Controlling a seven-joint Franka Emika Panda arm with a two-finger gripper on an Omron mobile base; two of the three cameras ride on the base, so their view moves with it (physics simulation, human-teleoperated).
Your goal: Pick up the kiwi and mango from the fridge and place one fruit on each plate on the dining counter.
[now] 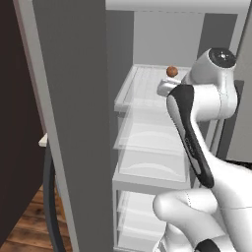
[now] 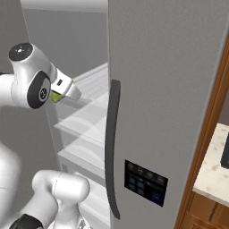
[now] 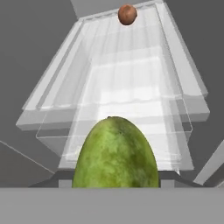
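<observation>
The green mango [image 3: 114,153] looms large at the bottom middle of the hand view and hides the fingertips. A sliver of the mango [image 2: 55,96] also peeks out under the white hand, held above the fridge's white shelf [image 2: 87,87]. My gripper [image 2: 59,95] is shut on it, inside the open grey fridge [image 1: 74,123]. A small reddish-brown round fruit [image 3: 127,14] rests at the back of the same shelf, beyond the mango; it also appears at the shelf's far end [image 1: 172,71]. Whether it is the kiwi I cannot tell.
The shut fridge door [image 2: 165,89] with its dark curved handle [image 2: 112,147] and black dispenser panel [image 2: 145,182] stands close on the right. The open door [image 1: 64,147] walls off the left. Lower shelves [image 1: 147,167] lie below. A beige speckled counter top [image 2: 214,172] sits far right.
</observation>
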